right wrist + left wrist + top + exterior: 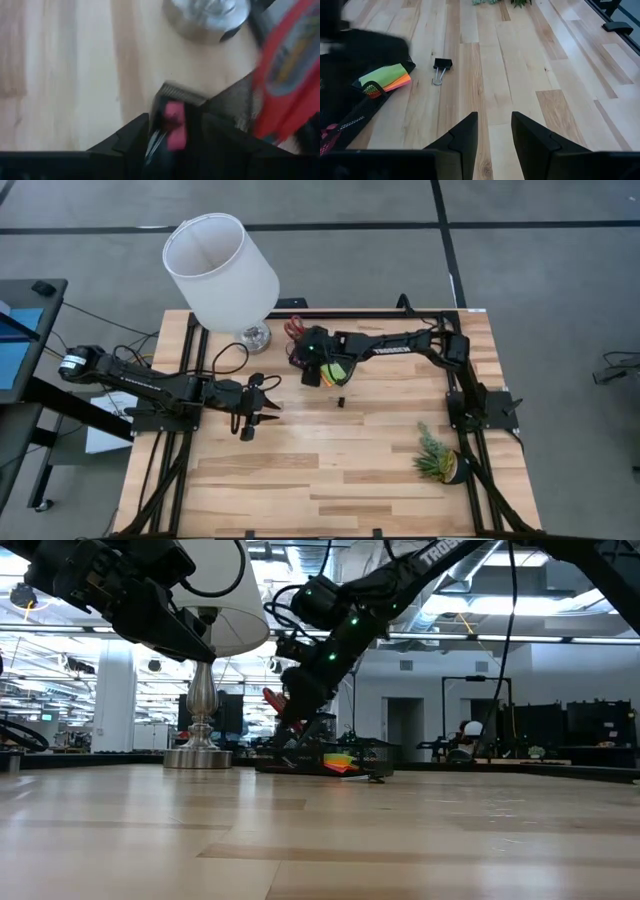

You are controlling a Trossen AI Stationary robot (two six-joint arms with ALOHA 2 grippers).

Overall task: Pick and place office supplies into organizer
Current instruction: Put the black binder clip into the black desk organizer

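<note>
The right gripper (172, 131) hangs directly over the black mesh organizer (355, 112), fingers parted around a small pink piece (174, 125); red-handled scissors (285, 75) stand beside it; the left gripper (494, 131) waits open, facing a black binder clip (441, 64) lying just beyond the organizer.
</note>
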